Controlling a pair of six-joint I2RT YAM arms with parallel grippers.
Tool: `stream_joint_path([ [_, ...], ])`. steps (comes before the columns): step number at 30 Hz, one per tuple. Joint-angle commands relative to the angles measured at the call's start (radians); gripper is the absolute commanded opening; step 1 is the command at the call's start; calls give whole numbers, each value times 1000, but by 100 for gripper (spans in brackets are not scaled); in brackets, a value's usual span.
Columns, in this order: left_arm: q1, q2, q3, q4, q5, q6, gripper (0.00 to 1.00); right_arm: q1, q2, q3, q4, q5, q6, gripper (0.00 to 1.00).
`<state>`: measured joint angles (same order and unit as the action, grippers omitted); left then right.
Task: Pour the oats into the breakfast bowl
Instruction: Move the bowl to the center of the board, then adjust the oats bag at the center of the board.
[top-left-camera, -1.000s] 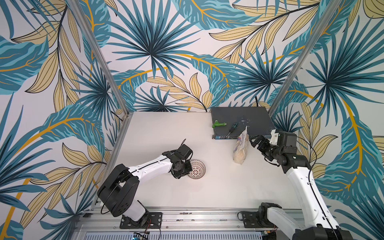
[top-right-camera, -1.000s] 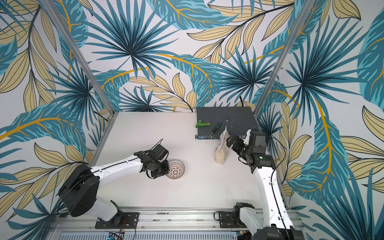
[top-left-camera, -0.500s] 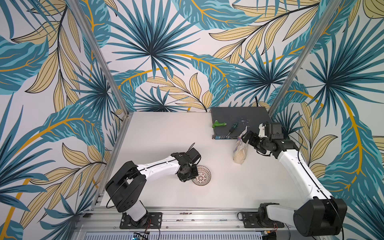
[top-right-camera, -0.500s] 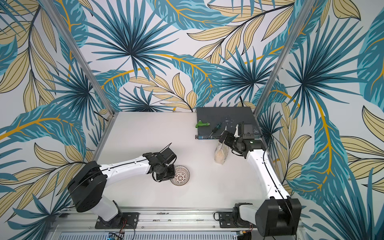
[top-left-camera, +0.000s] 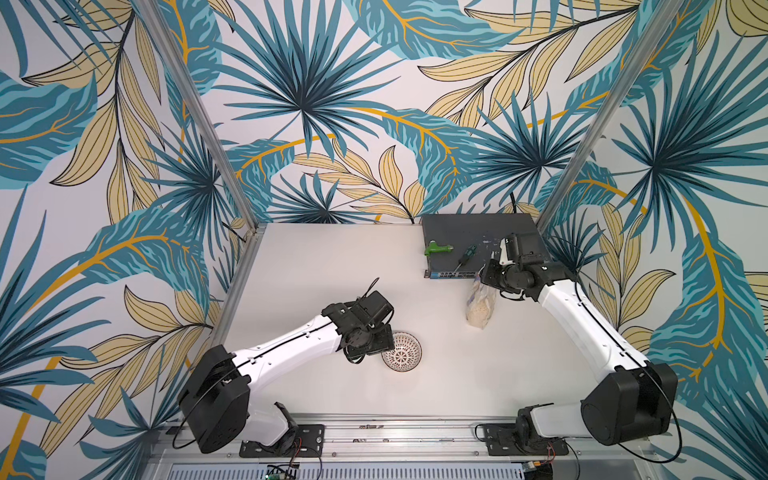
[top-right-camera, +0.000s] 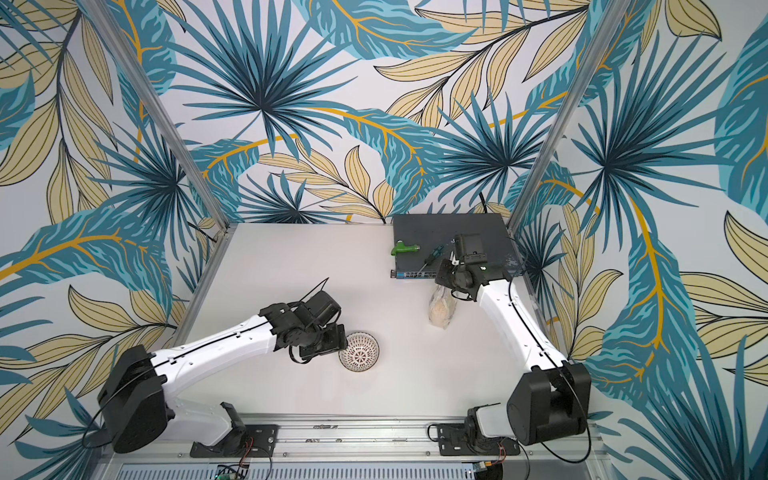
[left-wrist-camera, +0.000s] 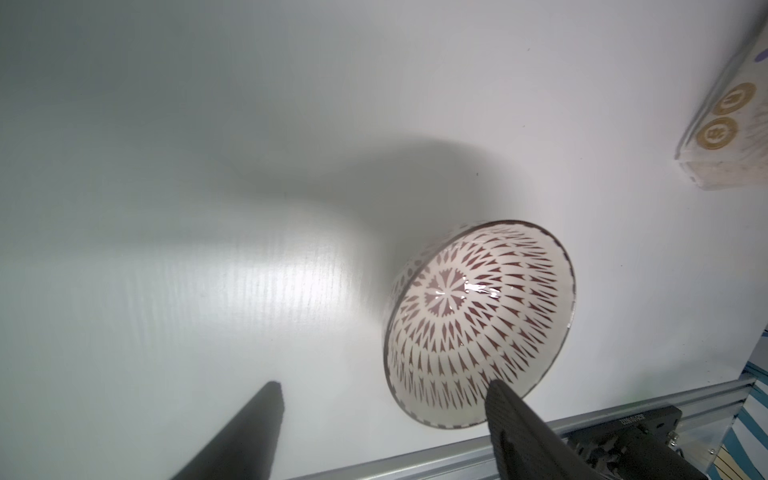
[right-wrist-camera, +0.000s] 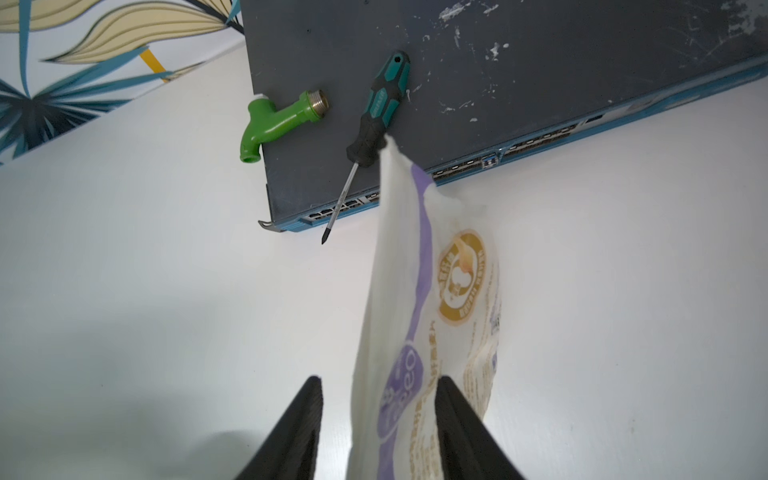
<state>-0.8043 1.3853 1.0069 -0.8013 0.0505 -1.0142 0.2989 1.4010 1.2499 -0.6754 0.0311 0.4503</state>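
Oats bag (top-left-camera: 481, 305): stands beside the grey box (top-left-camera: 478, 241), well apart from the bowl.
Breakfast bowl (top-left-camera: 401, 351): upright, just beside my left arm's tool.
Right gripper (right-wrist-camera: 379, 380): my wrist view shows it, part-open astride the bag, one finger clear.
Left gripper (left-wrist-camera: 384, 386): spread wide, holding nothing.

Breakfast bowl (top-left-camera: 402, 352) just beside left claw (top-left-camera: 383, 347); oats bag (top-left-camera: 481, 308) at right claw (top-left-camera: 487, 274).

Both top views look down from high at the front, sharing the whole table (top-left-camera: 332, 291). The 2 wrist cameras sit close: left faces the breakfast bowl (left-wrist-camera: 478, 324), right the oats (right-wrist-camera: 415, 332).
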Motion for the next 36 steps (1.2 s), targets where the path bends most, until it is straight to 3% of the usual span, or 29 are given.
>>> stream_joint_path([
  [1, -3, -62, 39, -38, -73, 2, 83, 21, 3, 14, -49, 43, -19, 35],
  [8, -4, -75, 94, -10, -88, -14, 84, 63, -3, 47, -93, 27, -48, 0],
  [17, -3, -67, 134, 18, -120, -23, 85, 130, -90, 107, -95, -138, -117, 0],
  [26, -4, -62, 132, 143, -95, -58, 85, 199, -178, -3, -67, -222, -134, 0],
  [27, -4, -58, 135, 148, -95, -58, 85, 203, -185, -26, -61, -220, -127, 1],
  [34, -3, -24, 146, 167, -69, -67, 84, 207, -245, -133, -4, -218, -82, 34],
  [36, -3, -20, 153, 164, -63, -70, 83, 208, -265, -135, -16, -209, -56, 39],
])
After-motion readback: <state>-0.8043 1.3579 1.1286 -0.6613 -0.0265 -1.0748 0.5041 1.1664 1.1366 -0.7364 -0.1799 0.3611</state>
